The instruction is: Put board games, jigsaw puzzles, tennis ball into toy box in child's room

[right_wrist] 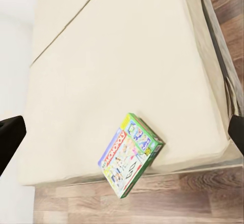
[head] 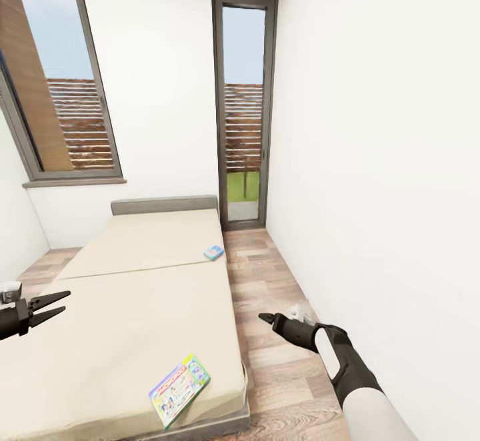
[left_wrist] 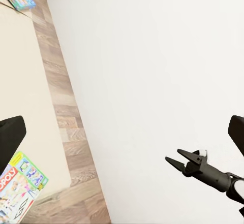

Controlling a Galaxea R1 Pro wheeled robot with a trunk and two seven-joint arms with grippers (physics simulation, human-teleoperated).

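Bed: cream mattress, plank floor | Monopoly box at corner; blue game box beyond | both grippers' fingers parted, empty.

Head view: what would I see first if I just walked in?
Probably the big cream bed, filling the left and middle of the room. A colourful game box lies near its front right corner, and a small blue one sits farther back at the right edge. Two dark grippers poke in low down, the left gripper over the bed and the right gripper above the wood floor.
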